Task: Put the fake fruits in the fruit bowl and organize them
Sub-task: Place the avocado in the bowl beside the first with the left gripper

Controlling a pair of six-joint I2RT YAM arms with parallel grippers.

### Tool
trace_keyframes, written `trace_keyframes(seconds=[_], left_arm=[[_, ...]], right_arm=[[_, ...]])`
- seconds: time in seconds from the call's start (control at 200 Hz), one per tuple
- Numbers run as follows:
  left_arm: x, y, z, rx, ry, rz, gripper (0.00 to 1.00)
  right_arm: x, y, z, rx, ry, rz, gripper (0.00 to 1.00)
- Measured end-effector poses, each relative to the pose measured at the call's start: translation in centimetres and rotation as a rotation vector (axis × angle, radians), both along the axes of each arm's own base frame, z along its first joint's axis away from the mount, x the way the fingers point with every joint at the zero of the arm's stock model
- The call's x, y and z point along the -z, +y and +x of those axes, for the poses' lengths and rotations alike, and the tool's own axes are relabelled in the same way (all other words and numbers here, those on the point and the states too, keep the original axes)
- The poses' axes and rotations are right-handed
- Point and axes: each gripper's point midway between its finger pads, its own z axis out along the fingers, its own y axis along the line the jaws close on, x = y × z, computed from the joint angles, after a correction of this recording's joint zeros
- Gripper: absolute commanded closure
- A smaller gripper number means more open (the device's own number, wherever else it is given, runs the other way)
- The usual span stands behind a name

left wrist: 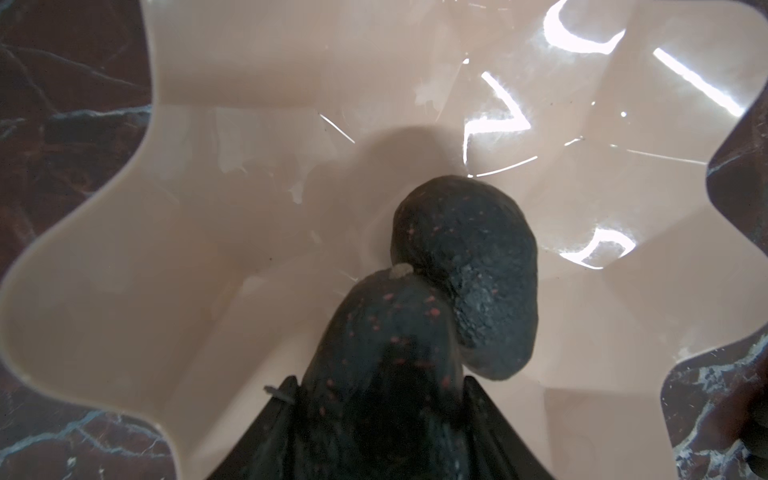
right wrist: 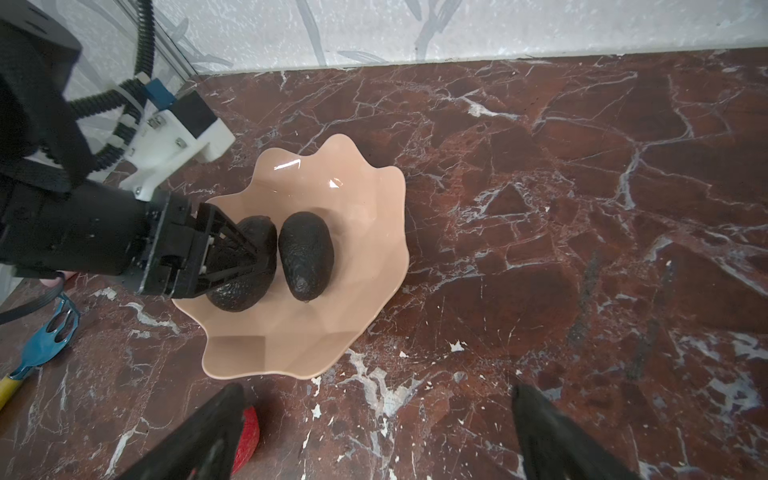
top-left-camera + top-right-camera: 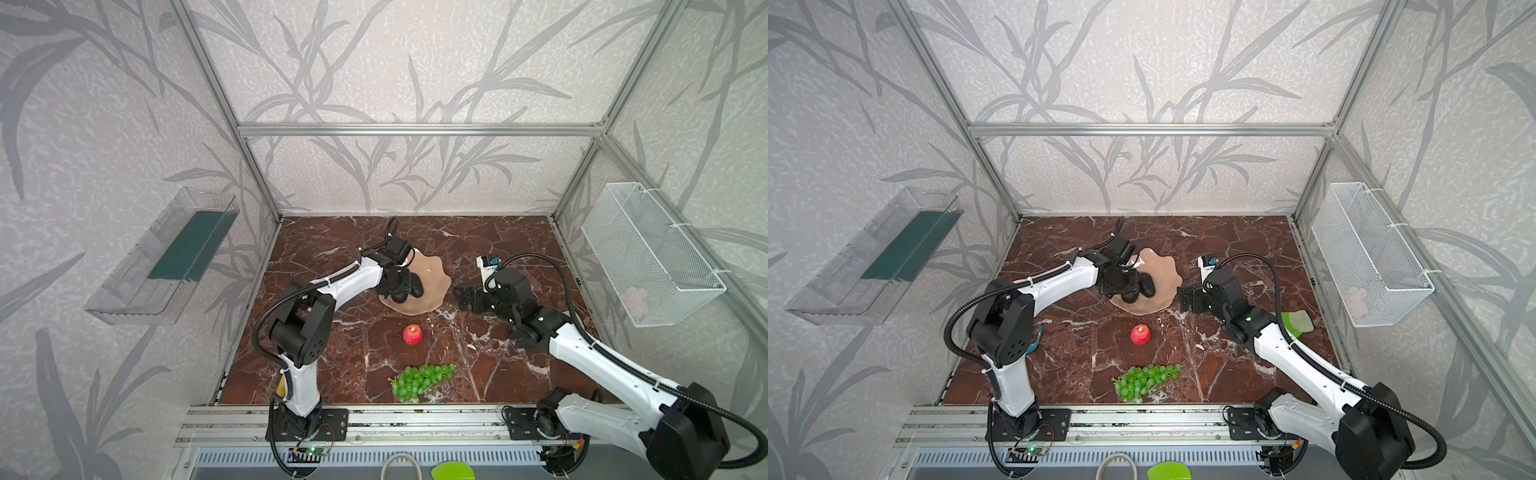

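One avocado [image 1: 386, 332] is clamped by the left claw [image 2: 262, 253] in the fruit bowl [image 2: 374, 199], a second avocado [image 2: 306, 254] just beside; apple [image 3: 412, 334] and grapes [image 3: 419, 380] are left on the bench [image 3: 478, 374] to the left of the gaping, empty right claw [image 3: 463, 298].

In the bowl [image 3: 434, 272], the left avocado [image 3: 400, 296] lies just beside the right avocado [image 3: 417, 286], at its 8 o'clock. On the surface [image 3: 498, 365], the apple [image 3: 412, 334] sits at the bowl's 6 o'clock, and the grapes [image 3: 419, 380] at the apple's 6 o'clock.
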Motion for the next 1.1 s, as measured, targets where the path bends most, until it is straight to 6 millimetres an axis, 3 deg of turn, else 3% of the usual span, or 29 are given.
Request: trace_keyframes(seconds=[0.12,0.485,0.79,0.85,0.95,1.099], left_arm=[[0.6,-0.2,0.4,-0.002,0.011,0.007,0.49],[0.9,-0.4,0.6,-0.021,0.024,-0.002,0.30],[0.2,-0.4,0.8,-0.025,0.007,-0.017,0.27],[-0.8,0.0,1.0,-0.034,-0.019,-0.020,0.27],[-4.1,1.0,0.8,-0.053,-0.099,-0.040,0.25],[-12.0,4.9,-0.5,-0.116,-0.342,-0.048,0.18]], right_arm=[[-0.2,-0.2,0.0,0.005,-0.004,0.003,0.01],[-0.3,-0.5,0.2,0.012,-0.005,0.009,0.01],[0.0,-0.4,-0.4,-0.007,0.017,0.006,0.01],[0.2,-0.2,-0.7,-0.022,0.031,0.001,0.02],[0.6,0.9,-1.6,-0.062,0.057,-0.014,0.03],[1.0,4.3,-4.3,-0.151,0.076,-0.048,0.05]])
